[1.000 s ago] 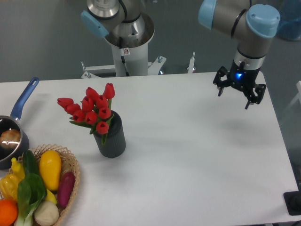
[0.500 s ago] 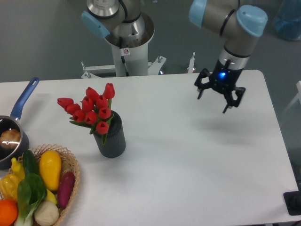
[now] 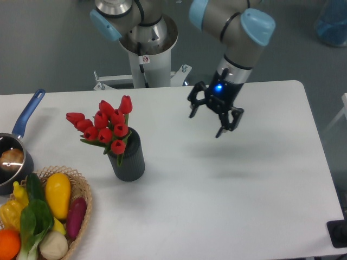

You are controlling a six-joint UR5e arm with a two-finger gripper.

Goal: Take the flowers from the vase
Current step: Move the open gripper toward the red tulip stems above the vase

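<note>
The flowers, a bunch of red tulip buds with green leaves, stand in the vase, a dark grey ribbed cylinder on the left half of the white table. Their stems are hidden inside it. My gripper hangs above the table's middle, well to the right of the flowers and apart from them. Its black fingers are spread open with nothing between them, and a blue light glows on its wrist.
A saucepan with a blue handle sits at the left edge. A wicker basket with colourful vegetables stands at the front left corner. The arm's white base column rises behind the table's far edge.
My gripper has travelled left across the table, from near the right edge toward the middle, closing the distance to the flowers. Its fingers stay open. The flowers and vase have not moved.
</note>
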